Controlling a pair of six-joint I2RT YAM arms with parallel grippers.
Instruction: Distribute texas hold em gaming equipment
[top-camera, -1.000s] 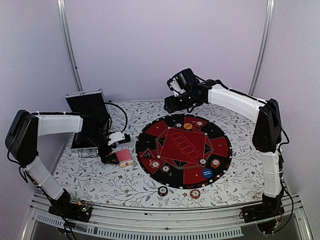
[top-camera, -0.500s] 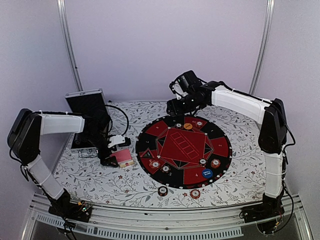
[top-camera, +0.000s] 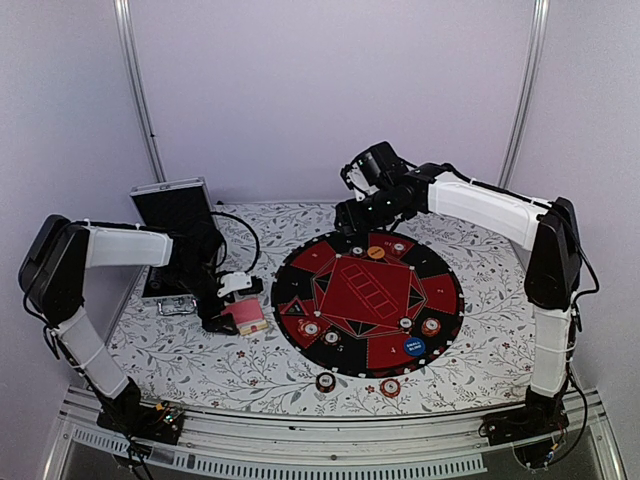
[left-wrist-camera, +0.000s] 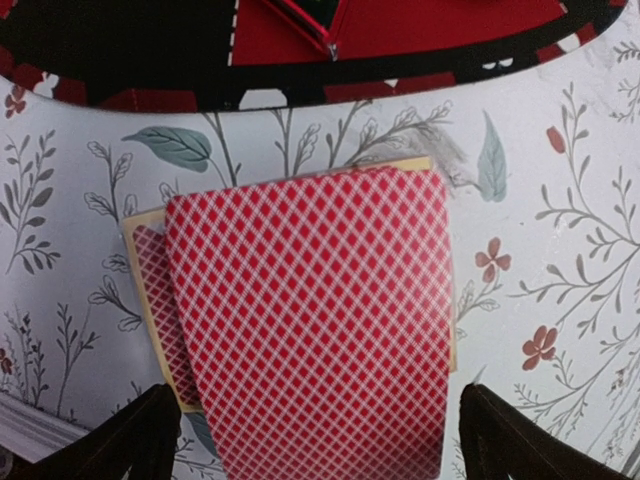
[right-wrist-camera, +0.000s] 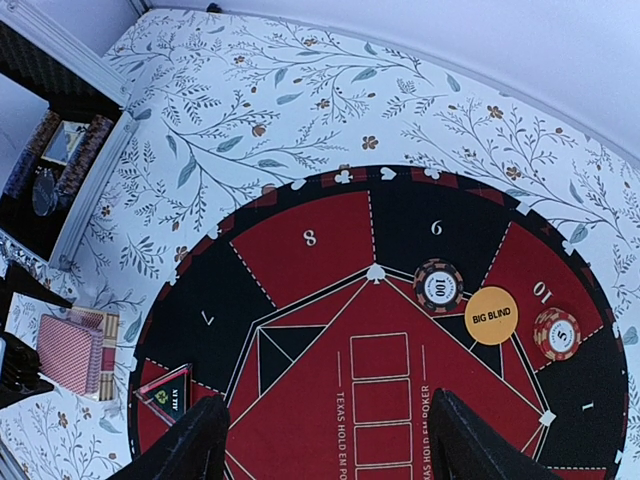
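Note:
A stack of red-backed cards (left-wrist-camera: 310, 320) lies on the floral cloth just left of the mat and also shows in the top view (top-camera: 249, 316). My left gripper (left-wrist-camera: 325, 445) is open, one finger on each side of the stack's near end. My right gripper (right-wrist-camera: 330, 440) is open and empty, held above the far part of the mat (top-camera: 345, 215). Below it lie a "100" chip (right-wrist-camera: 438, 285), an orange BIG BLIND disc (right-wrist-camera: 492, 316) and another chip (right-wrist-camera: 556, 334). A blue disc (top-camera: 414, 348) and several chips lie on the mat's near side. Two chips (top-camera: 326, 381) (top-camera: 390, 387) lie off the mat.
The round black-and-red mat (top-camera: 300, 262) fills the table's middle. The open silver case (top-camera: 172, 215) stands at the back left, its chip rows showing in the right wrist view (right-wrist-camera: 50, 165). A triangular ALL IN marker (right-wrist-camera: 165, 397) sits on the mat's left edge.
My right arm has shifted a little to the right over the far edge of the mat. My left gripper is still open around the card stack.

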